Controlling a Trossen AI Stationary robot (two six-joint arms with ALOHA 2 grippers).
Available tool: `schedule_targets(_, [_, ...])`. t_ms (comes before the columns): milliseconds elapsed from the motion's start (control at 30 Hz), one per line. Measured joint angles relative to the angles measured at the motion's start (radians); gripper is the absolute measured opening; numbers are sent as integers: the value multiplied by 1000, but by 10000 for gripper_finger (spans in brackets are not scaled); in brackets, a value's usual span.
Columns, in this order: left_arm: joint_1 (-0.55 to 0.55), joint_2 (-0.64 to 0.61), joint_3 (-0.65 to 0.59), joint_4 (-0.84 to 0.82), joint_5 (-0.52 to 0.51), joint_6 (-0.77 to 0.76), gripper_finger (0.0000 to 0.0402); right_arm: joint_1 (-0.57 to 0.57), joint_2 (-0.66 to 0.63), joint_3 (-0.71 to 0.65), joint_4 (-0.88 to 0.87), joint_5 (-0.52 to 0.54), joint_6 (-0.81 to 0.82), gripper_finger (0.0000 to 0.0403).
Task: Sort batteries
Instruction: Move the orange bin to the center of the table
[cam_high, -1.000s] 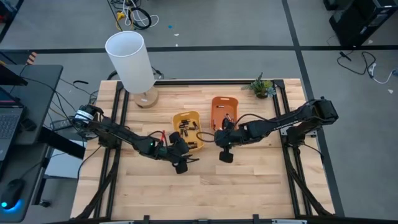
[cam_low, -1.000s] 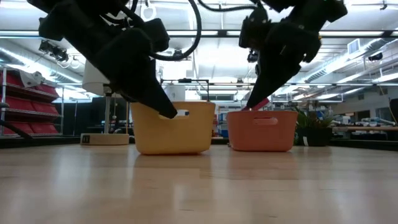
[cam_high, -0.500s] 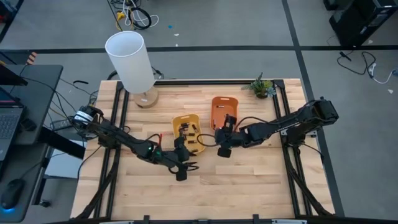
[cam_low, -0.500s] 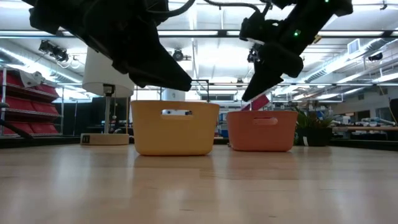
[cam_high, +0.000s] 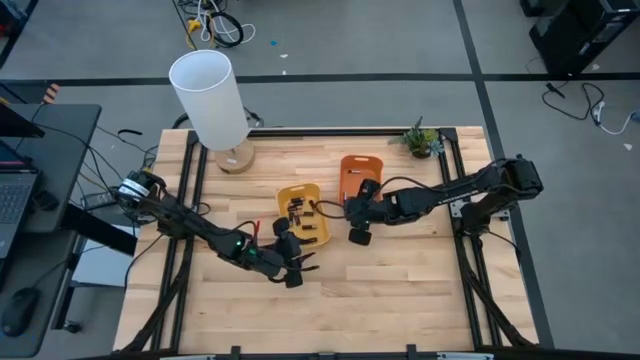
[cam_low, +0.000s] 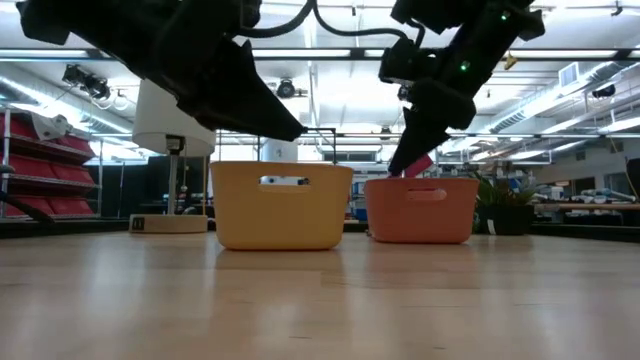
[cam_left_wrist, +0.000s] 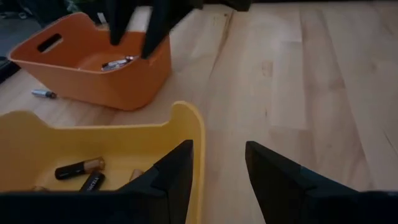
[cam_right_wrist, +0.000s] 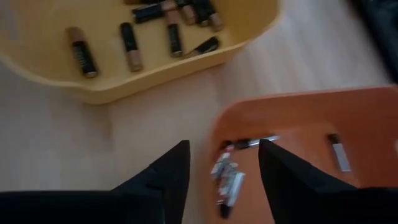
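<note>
Several dark batteries (cam_right_wrist: 127, 46) lie in the yellow tray (cam_high: 302, 212). Silvery batteries (cam_right_wrist: 227, 177) lie in the orange tray (cam_high: 358, 178) to its right. One loose battery (cam_left_wrist: 43, 94) rests on the table beside the orange tray. My right gripper (cam_right_wrist: 221, 165) hovers open above the orange tray's near end (cam_high: 353, 208), tilted down, with nothing between its fingers. My left gripper (cam_left_wrist: 217, 168) hangs open and empty above the table at the yellow tray's near right corner (cam_high: 300, 260). It points nearly level toward the trays.
A white lamp (cam_high: 210, 100) stands at the table's far left and a small plant (cam_high: 420, 138) at the far right corner. Bare wood (cam_high: 400, 290) stretches along the near side of the table in front of both trays.
My left gripper has risen a little at the yellow tray's near end and tipped up slightly. My right gripper has shifted slightly toward the far edge, over the orange tray.
</note>
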Motion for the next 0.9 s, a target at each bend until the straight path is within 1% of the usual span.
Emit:
schedule_targets(67, [-6, 0, 0, 11, -9, -2, 163, -10, 0, 0, -1, -57, 4, 172])
schedule_targets(133, [-14, 0, 0, 26, -11, -12, 163, -15, 0, 0, -5, -90, 21, 165])
schedule_targets(233, [-34, 0, 0, 39, -11, -21, 163, -15, 0, -24, -3, -72, 30, 155])
schedule_targets(333, [-64, 0, 0, 47, -21, 23, 163, -20, 0, -60, 12, -60, 28, 147])
schedule_targets(433, [-109, 0, 0, 54, -96, 31, 163, -26, 0, -102, 18, -59, 45, 140])
schedule_targets(533, [-156, -5, 0, 60, -199, 40, 163, -22, 0, -129, 26, -59, 44, 125])
schedule_targets(600, [-183, -16, 0, 63, -257, 55, 163, -19, 0, -145, 25, -72, 54, 108])
schedule_targets(700, [-222, -41, 0, 51, -332, 58, 163, -17, 0, -148, 34, -126, 77, 73])
schedule_targets(833, [-257, -71, 0, 49, -389, 57, 163, 4, 0, -148, 67, -181, 83, 15])
schedule_targets(900, [-268, -74, 0, 56, -397, 57, 163, 24, 0, -148, 83, -192, 84, 6])
